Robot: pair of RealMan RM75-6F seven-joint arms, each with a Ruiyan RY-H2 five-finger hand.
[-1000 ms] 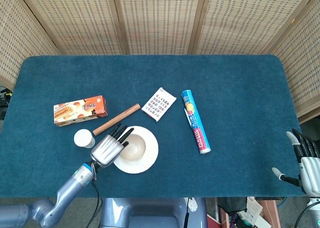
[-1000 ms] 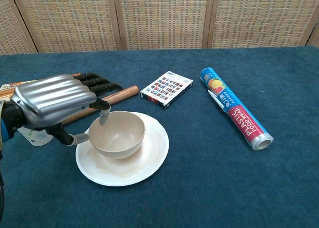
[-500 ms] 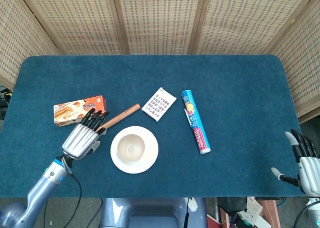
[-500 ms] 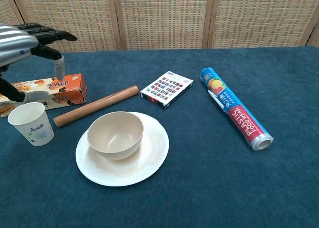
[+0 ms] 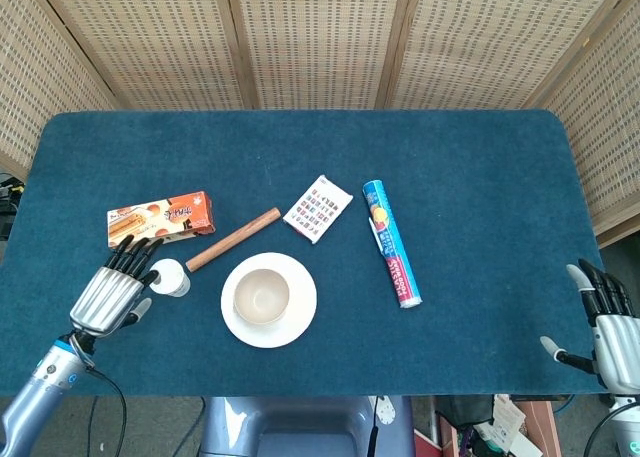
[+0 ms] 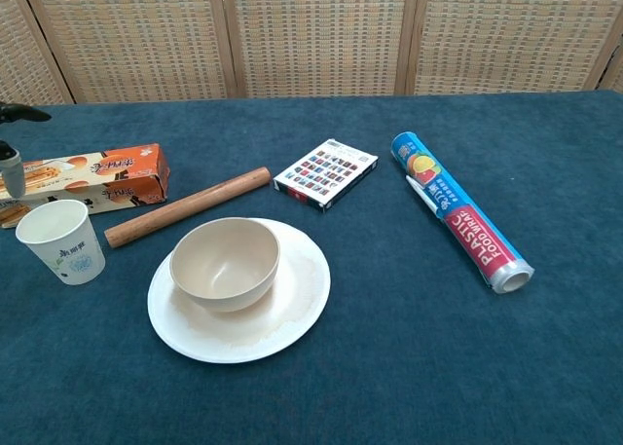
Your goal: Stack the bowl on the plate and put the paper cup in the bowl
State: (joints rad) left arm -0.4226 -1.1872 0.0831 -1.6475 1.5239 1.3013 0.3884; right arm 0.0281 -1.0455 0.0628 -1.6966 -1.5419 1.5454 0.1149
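A beige bowl (image 5: 262, 294) (image 6: 225, 263) sits upright on the white plate (image 5: 297, 317) (image 6: 297, 314) near the table's front. The white paper cup (image 5: 168, 277) (image 6: 61, 241) stands upright left of the plate. My left hand (image 5: 112, 292) hovers just left of the cup, fingers spread, holding nothing; in the chest view only its fingertips (image 6: 10, 159) show at the left edge. My right hand (image 5: 607, 319) rests open off the table's right front corner, far from everything.
A wooden rolling pin (image 5: 232, 239) (image 6: 185, 206) lies between cup and plate. An orange biscuit box (image 5: 160, 220) (image 6: 92, 174) lies behind the cup. A card pack (image 5: 318, 208) (image 6: 324, 174) and a plastic wrap roll (image 5: 391, 242) (image 6: 458, 209) lie to the right.
My left hand let go of the bowl on the plate, then swung left past the rolling pin to beside the paper cup. The right hand stayed still.
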